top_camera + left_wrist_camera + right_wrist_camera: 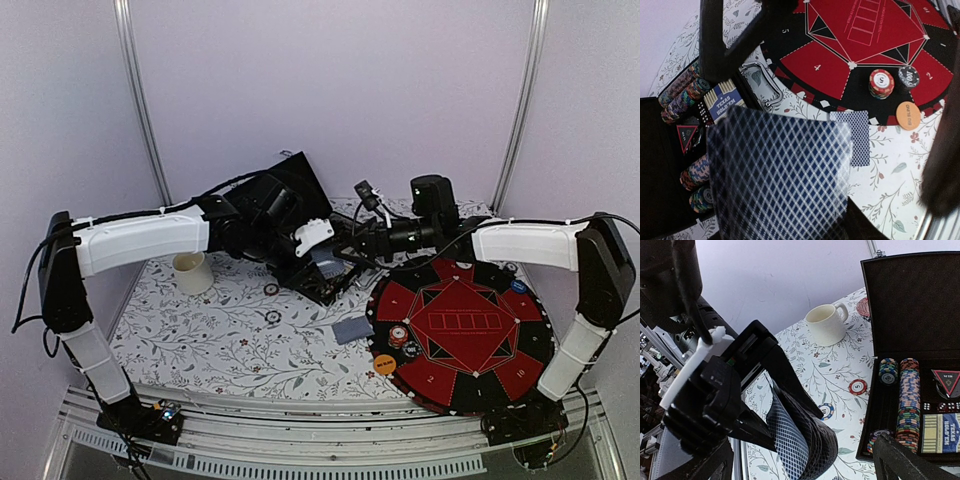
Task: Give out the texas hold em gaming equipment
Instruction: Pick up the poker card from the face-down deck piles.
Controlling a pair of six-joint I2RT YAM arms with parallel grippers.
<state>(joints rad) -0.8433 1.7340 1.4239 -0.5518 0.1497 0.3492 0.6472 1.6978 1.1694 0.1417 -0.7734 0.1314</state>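
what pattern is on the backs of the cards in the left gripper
Dark blue and white diamond lattice on the cards, clearest in the left wrist view.

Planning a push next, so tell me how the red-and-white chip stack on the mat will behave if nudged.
The chip stack looks several loose chips high, so it would probably shear and spill rather than slide whole. Round edges suggest strays may roll.
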